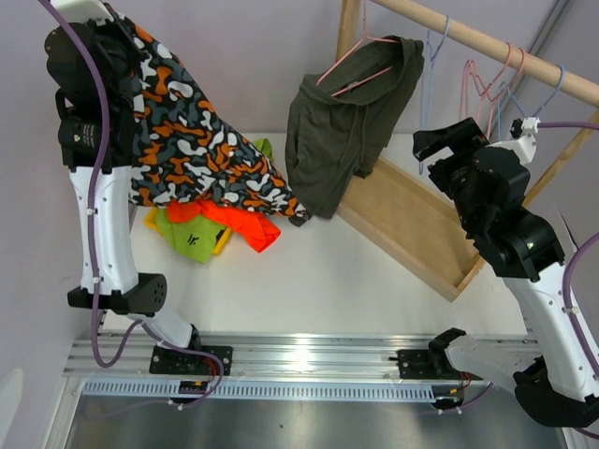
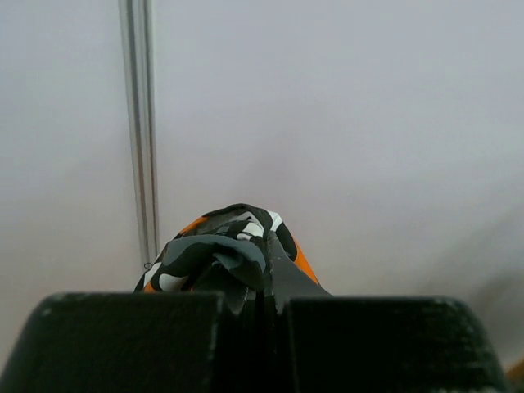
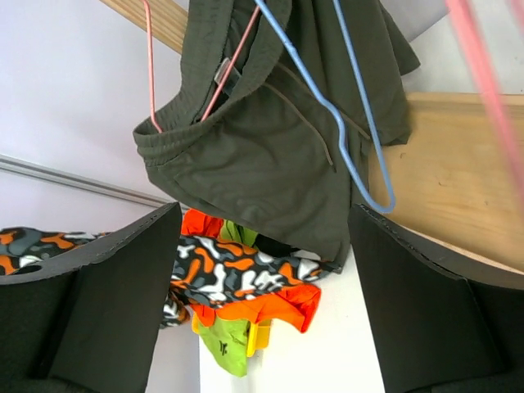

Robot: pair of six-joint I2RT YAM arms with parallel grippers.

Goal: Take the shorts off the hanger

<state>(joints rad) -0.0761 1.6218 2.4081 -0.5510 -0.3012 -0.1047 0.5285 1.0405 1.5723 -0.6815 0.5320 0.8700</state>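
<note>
Camouflage shorts [image 1: 201, 150] clamped tight in left gripper [image 2: 262, 299], held high, well left of the wooden rail [image 1: 487, 42], hem trailing onto orange shorts [image 1: 248, 224] and lime green shorts [image 1: 187, 234]. Dark olive shorts [image 1: 342, 140] on pink hanger [image 1: 360, 56] at rail's left end; right gripper [image 3: 264, 270] below rail, fingers wide apart. Probably best to lower before letting go, landing cloth on that pile.

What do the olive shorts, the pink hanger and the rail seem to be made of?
The olive shorts: soft matte cloth, perhaps a cotton knit; it hangs in limp folds. The pink hanger: thin wire, probably coated metal, with a smooth look. The rail: apparently bare pale wood, tan and matte.
</note>
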